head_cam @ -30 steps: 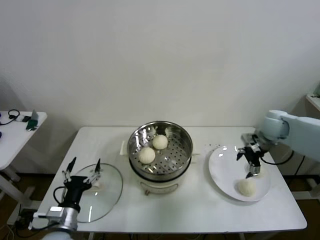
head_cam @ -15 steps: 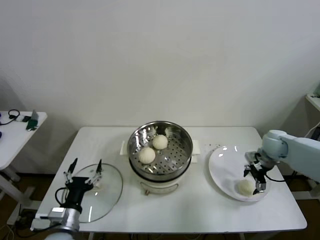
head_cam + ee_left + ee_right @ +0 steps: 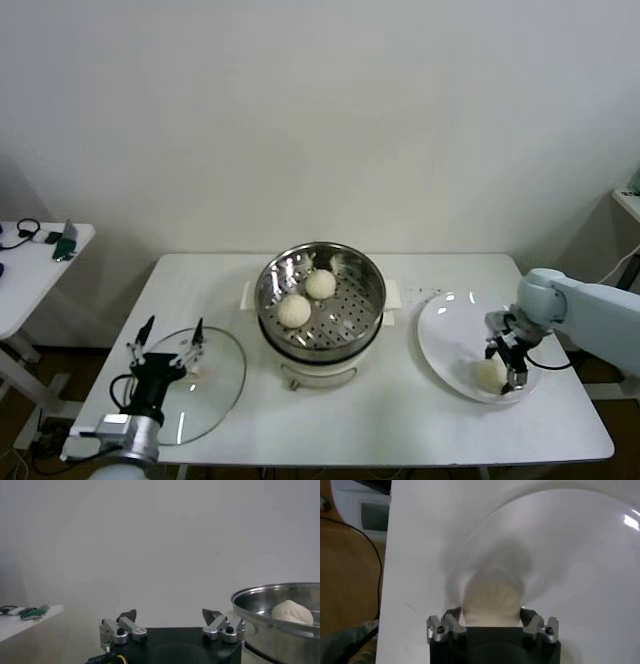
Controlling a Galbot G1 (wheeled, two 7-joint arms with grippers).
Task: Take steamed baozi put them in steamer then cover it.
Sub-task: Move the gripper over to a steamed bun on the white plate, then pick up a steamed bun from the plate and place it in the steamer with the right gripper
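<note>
Right gripper has dropped from above the plate onto one of the last two baozi, the one at the plate's 5 o'clock edge and now brackets it, fingers narrowed against its flanks, so you may judge the third pick begun. Two baozi already lie in the steamer. Left gripper hovers wide over the cover, at the steamer's 8 o'clock on the table.

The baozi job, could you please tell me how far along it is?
Done: two baozi sit in the steamer. In hand: the right claw straddles one of the last two buns on the plate. Left: move both over, then fit the cover, which lies under the open left claw.
</note>
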